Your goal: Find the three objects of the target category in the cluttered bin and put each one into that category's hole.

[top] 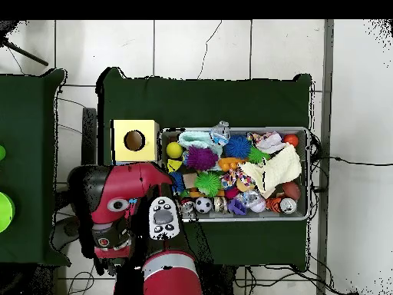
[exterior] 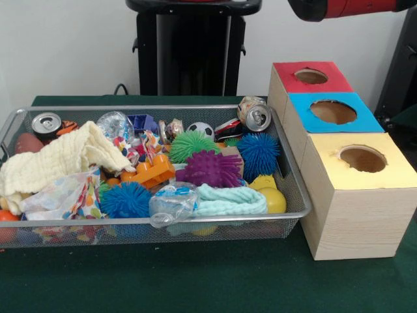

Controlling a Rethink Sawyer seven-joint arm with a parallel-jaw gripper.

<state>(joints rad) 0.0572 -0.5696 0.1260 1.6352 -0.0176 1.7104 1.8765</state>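
Observation:
The cluttered bin (exterior: 195,218) is a wide wire-mesh basket on the green table; it also shows in the overhead view (top: 230,129). It holds two drink cans (exterior: 254,115) (exterior: 45,124), a purple spiky ball (exterior: 210,169), a green one (exterior: 194,145), blue ones (exterior: 258,153), a cream cloth (exterior: 65,156), a teal cloth (exterior: 231,201), a crushed bottle (exterior: 172,203) and a small soccer ball (exterior: 201,130). Beside it stand a red box (exterior: 287,72), a blue box (exterior: 303,107) and a yellow box (exterior: 361,179), each with a round hole on top. My arm (exterior: 352,8) is drawn up above the boxes. The gripper does not show.
In the overhead view my red arm (top: 115,196) covers the red and blue boxes; only the yellow box (top: 150,130) shows. The black pedestal (exterior: 192,45) stands behind the bin. A second green table (top: 23,154) lies to the left.

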